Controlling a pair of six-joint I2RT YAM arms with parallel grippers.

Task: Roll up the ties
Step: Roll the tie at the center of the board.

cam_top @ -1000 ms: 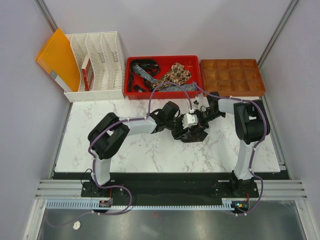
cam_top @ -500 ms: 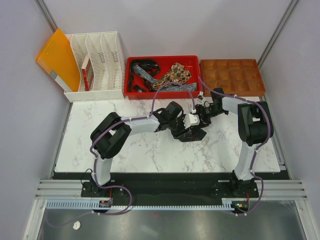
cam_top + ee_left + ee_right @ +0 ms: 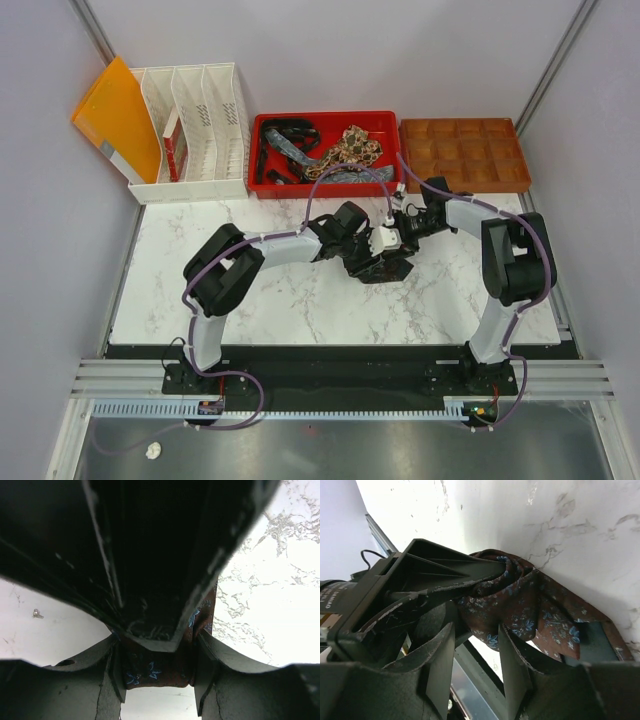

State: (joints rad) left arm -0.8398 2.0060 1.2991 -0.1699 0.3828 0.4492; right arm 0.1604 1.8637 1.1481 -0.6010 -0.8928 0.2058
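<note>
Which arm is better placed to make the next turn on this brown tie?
Left. The left gripper is shut on the brown tie, fabric filling its jaws; the right gripper is still closing on the tie.

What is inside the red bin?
The red bin holds loose ties: dark ones left, a blue patterned one, a speckled tan one right. Anything under them is covered.

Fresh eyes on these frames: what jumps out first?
Both arms meet over the middle of the table: the left gripper pinches a partly rolled brown tie with blue flowers, the right gripper closing on it. Behind them, the red bin at the far edge holds more ties in a tangle.
</note>
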